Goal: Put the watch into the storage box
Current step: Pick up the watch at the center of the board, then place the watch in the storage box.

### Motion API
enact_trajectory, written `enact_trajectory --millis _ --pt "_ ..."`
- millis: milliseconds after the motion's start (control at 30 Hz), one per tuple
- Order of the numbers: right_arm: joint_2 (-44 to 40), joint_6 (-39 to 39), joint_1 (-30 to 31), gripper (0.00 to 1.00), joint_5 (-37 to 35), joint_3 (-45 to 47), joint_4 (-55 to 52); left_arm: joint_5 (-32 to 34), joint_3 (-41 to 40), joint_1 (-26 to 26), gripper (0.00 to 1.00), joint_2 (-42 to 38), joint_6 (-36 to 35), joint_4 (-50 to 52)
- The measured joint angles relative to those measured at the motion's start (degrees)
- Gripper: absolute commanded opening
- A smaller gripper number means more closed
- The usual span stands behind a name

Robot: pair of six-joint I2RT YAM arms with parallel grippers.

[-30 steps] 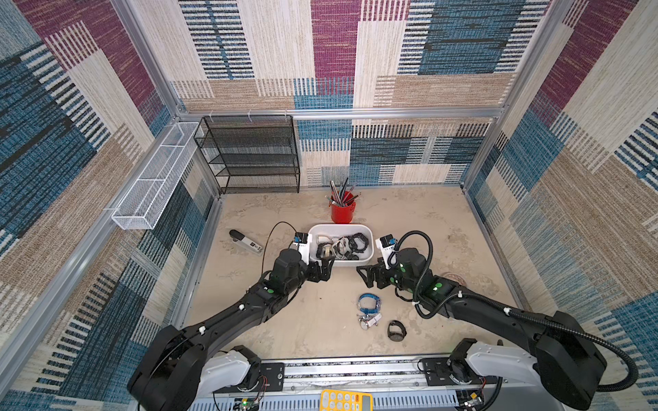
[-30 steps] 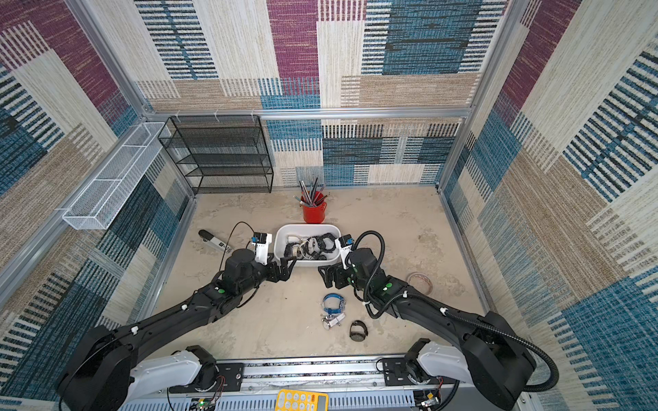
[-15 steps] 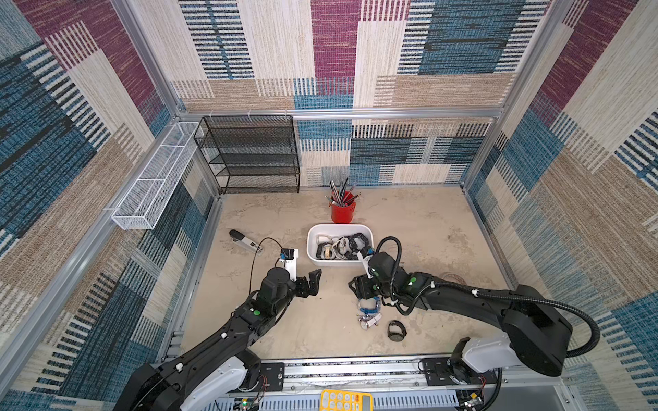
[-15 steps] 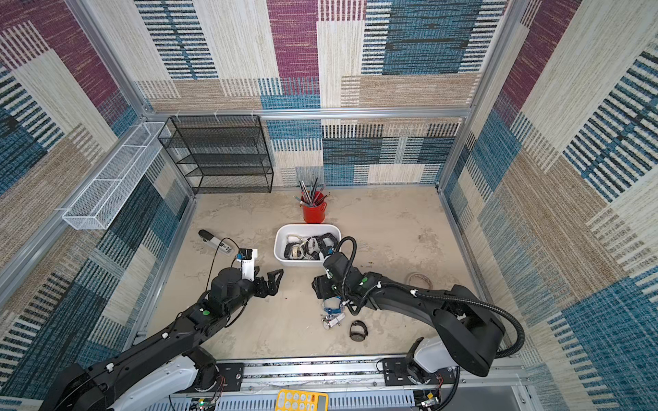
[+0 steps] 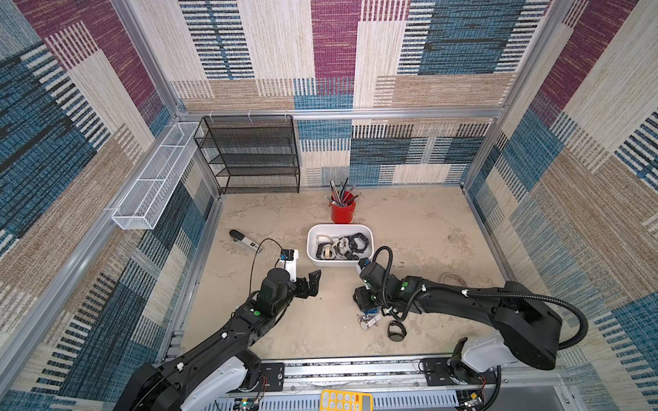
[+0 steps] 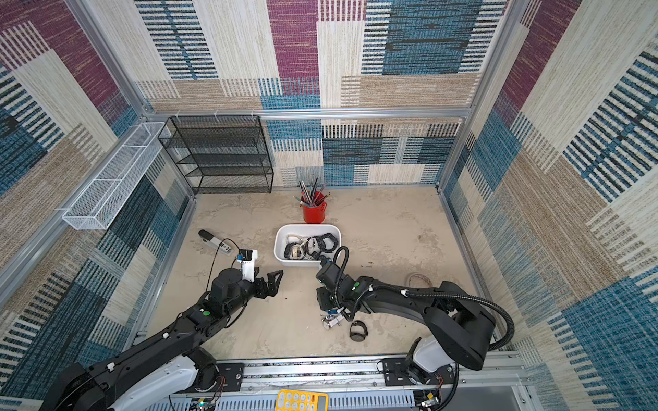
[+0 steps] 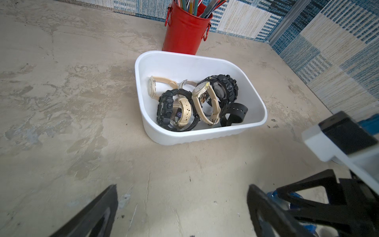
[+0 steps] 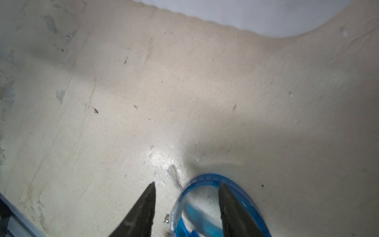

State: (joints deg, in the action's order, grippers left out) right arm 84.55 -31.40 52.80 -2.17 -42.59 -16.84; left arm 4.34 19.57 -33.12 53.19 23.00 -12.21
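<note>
Right tool (image 8: 186,184): jaws apart, lowered to desk (image 5: 427,231) level at the blue-strap watch (image 8: 207,176). One finger (image 8: 229,205) is placed inside the strap loop, the other outside it. The strap wall is seen btwn them and no clamp is shown.

Watch position: flat on the desk, on the near side of the storage box (image 7: 196,136) and apart from it. In both top views it is mostly covered by the right wrist, so only bits of blue are seen. A silver-link watch (image 5: 368,321) is found just beside it, and a black watch (image 5: 396,331) nearby toward the front rail.

Left tool (image 5: 309,283): jaws fully apart, nothing held. It is held above bare desk, left of the box and well apart from the right tool, with its tips aimed toward the box.

Storage box: upright, near desk centre. Approx. half a dozen watches in box (image 7: 184,106), black and beige, are piled against one another. A red cup (image 5: 342,213) w/ pens is set just behind it.

Misc.: a black mesh shelf (image 5: 256,156) is at the rear wall and a white wire basket (image 5: 153,185) is hung on the left wall. A grey-black handheld device (image 5: 245,242) lies on the desk on the left.
</note>
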Motion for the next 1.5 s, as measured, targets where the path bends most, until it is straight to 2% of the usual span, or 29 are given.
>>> enact_trajectory --millis 167,300,700,1067,1300,1500 --pt "1.6 -0.2 0.4 0.49 0.0 -0.4 -0.7 0.1 -0.7 0.0 0.99 -0.3 0.0 0.1" --pt "3.4 -0.2 0.5 0.41 0.0 -0.9 -0.6 0.2 -0.7 0.0 0.99 -0.9 0.0 0.0" --pt "5.2 0.1 1.1 0.00 0.0 -2.1 0.9 0.2 -1.0 0.0 0.99 -2.2 0.0 0.5" --pt "2.5 1.2 1.1 0.00 -0.8 -5.7 1.5 0.2 -1.1 0.0 0.99 -2.3 0.0 0.5" --pt "2.3 4.4 1.1 0.00 -3.0 -11.6 1.1 0.1 -2.5 0.0 0.99 -4.7 0.9 1.5" --pt "5.8 8.8 0.8 0.00 -4.0 -18.6 1.2 0.0 -3.3 0.0 0.99 -7.8 1.9 3.7"
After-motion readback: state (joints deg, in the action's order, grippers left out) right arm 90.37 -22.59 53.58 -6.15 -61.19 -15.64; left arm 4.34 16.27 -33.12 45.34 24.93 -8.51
